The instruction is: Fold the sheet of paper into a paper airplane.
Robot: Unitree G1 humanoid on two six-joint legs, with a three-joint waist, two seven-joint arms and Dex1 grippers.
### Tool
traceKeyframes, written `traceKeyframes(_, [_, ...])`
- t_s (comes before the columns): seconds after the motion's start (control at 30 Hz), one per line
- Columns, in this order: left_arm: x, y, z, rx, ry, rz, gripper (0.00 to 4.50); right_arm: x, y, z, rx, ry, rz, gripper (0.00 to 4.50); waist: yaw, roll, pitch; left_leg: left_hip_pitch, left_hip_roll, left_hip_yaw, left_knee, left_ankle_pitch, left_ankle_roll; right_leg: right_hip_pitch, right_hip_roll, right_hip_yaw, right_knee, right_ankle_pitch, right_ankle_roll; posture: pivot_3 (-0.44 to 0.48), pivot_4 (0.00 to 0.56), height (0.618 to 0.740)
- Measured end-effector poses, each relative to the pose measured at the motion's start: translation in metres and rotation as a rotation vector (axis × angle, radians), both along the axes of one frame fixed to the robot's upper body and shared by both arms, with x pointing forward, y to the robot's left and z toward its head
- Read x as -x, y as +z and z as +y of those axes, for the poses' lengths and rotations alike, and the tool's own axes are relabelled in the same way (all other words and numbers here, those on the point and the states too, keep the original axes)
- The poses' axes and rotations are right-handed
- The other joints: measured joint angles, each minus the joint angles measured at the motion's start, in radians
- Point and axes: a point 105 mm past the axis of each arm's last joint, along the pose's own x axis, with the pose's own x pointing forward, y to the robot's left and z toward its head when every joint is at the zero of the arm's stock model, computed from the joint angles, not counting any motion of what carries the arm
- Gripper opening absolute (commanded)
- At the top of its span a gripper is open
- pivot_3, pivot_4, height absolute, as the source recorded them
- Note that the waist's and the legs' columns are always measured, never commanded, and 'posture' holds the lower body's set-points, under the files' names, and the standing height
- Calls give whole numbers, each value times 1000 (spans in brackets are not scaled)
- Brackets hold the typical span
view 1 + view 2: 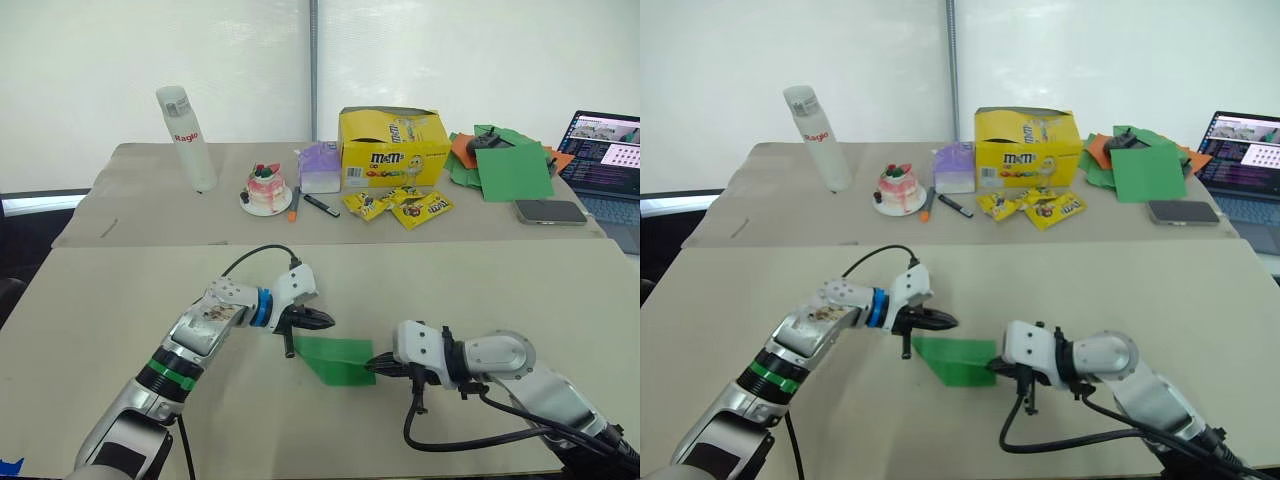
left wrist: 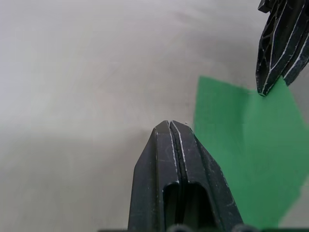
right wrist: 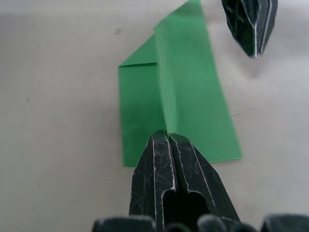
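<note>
The left gripper (image 1: 318,320) has its fingers pressed together and hangs just past the paper airplane's (image 1: 338,359) left end, apparently not touching it. The airplane itself lies flat on the near table (image 1: 120,290), between the two grippers. The right gripper (image 1: 372,366), fingers likewise pressed together, has its tip at or on the paper's right edge, pinching the raised crease. The risk here, as I judge it, is slippage: with only one gripper pinching thin paper, any push from the other side could slide or rotate the sheet and pull the next crease off line. The paper is bright green, a tapered wedge with layered flaps and a crease running along its length.
</note>
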Motion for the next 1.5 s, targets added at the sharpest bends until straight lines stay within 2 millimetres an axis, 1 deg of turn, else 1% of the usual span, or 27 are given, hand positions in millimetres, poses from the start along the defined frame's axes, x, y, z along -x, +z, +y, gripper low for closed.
traceKeyframes(0.17, [7, 2, 0, 6, -28, 27, 0, 2, -3, 3, 26, -21, 32, 9, -3, 0, 0, 0, 0, 0, 0, 0, 0, 0, 0, 0, 0, 0, 0, 0, 150, 740])
traceKeyframes(0.37, [17, -8, 11, -30, -21, 77, 0, 1, -3, 3, 43, -40, 42, 9, -2, 0, 0, 0, 0, 0, 0, 0, 0, 0, 0, 0, 0, 0, 0, 0, 150, 740])
traceKeyframes(0.47, [20, -16, 16, -59, -10, 88, 0, 1, -2, 3, 43, -42, 44, 9, -3, 0, 0, 0, 1, 0, 0, 0, 0, 0, 0, 0, 0, 0, 0, 0, 150, 740])
traceKeyframes(0.73, [22, -18, 16, -80, 11, 42, 0, 5, -3, 9, -4, -40, 101, 9, -4, 0, 0, 0, 1, 0, -1, 0, 0, 0, 1, 0, 0, 0, 0, 0, 150, 740])
traceKeyframes(0.77, [22, -18, 16, -83, 13, 35, 0, 5, -3, 9, -7, -41, 103, 288, -3, 0, 0, 0, 1, 0, -1, 0, 0, 0, 1, 0, 0, 0, 0, 0, 150, 740])
traceKeyframes(0.9, [25, -19, 14, -80, 18, 22, 0, 5, 1, 15, -56, -11, 77, 1635, -2, 1, 0, 1, 1, 0, -1, 0, 0, 0, 0, 0, 0, 0, 0, 0, 150, 740])
traceKeyframes(0.97, [27, -19, 14, -78, 19, 20, 0, 2, 3, 13, -50, 12, 24, 2284, -1, 0, 0, 1, 1, 0, -1, 0, 0, 0, 0, 0, 0, 0, 0, 0, 150, 740])
traceKeyframes(1.07, [27, -20, 15, -75, 20, 13, 0, 1, -1, 5, -51, 18, -23, 2284, -1, 0, -1, 1, 1, 0, -1, 0, 0, 1, 0, 0, -1, 0, 0, 0, 150, 740])
traceKeyframes(1.2, [27, -20, 15, -75, 15, 4, 0, 6, -11, -3, -101, 25, -35, 2284, -2, 1, -1, 1, 1, 0, -1, 0, 0, 1, 0, 0, 0, 0, 0, 0, 150, 740])
traceKeyframes(1.27, [27, -20, 16, -74, 13, 4, 0, 7, -12, -4, -112, 42, -50, 2284, -3, 1, -1, 1, 1, 0, -1, 0, 0, 1, 0, 0, 0, 0, 0, 0, 150, 740])
traceKeyframes(1.37, [27, -20, 16, -75, 10, 4, 0, 5, -7, -4, -155, 46, -75, 2284, -3, 1, -1, 1, 1, 0, -1, 0, 0, 1, 0, 0, 0, 0, 0, 0, 150, 740])
traceKeyframes(1.4, [27, -20, 16, -76, 9, 3, 0, 5, -6, -4, -164, 46, -77, 2043, -3, 1, -1, 1, 1, 0, -1, 0, 0, 1, 1, 0, 0, 0, 0, 0, 150, 740])
traceKeyframes(1.5, [27, -20, 16, -76, 8, 3, 0, 5, -7, -1, -196, 41, -61, 1037, -3, 1, -1, 1, 1, 0, -1, 0, 0, 1, 1, 0, 0, 0, 0, 0, 150, 740])
